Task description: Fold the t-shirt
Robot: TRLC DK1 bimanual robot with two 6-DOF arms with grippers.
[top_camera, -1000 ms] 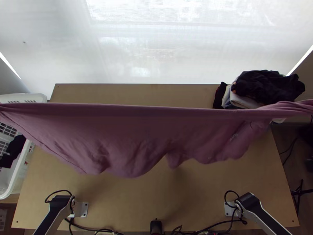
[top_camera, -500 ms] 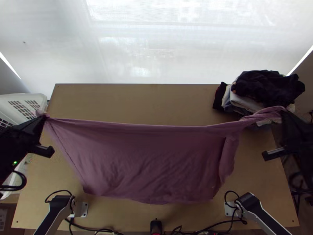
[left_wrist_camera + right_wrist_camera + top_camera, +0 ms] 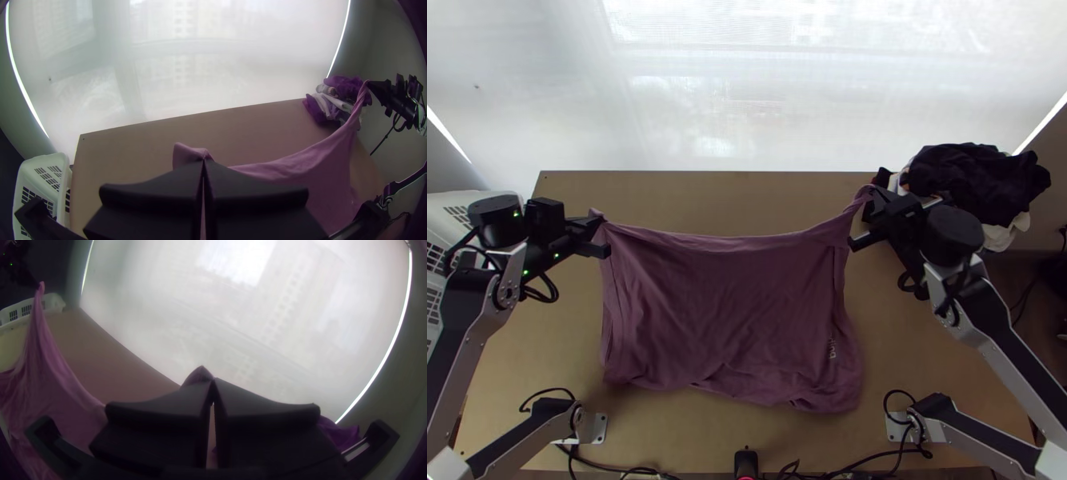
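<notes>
The mauve t-shirt (image 3: 727,316) hangs between both grippers in the top view, its upper edge sagging a little and its lower part by the table's near half. My left gripper (image 3: 597,228) is shut on its upper left corner; in the left wrist view a bit of cloth (image 3: 189,154) sticks out past the tips of the left gripper (image 3: 203,163). On the upper right corner my right gripper (image 3: 873,200) is shut, and a small peak of cloth (image 3: 199,375) rises beyond the right gripper (image 3: 213,381) in the right wrist view. Small lettering shows near the shirt's lower right.
A pile of dark and white clothes (image 3: 979,180) lies at the table's far right corner, close to the right gripper. A white basket (image 3: 40,178) stands off the table's left side. Bare table (image 3: 707,200) shows beyond the shirt.
Both grippers have come inward from the sides, the right one also farther up the picture. The shirt's taut upper edge has slackened and narrowed, and its swinging lower part has come down toward the near side.
</notes>
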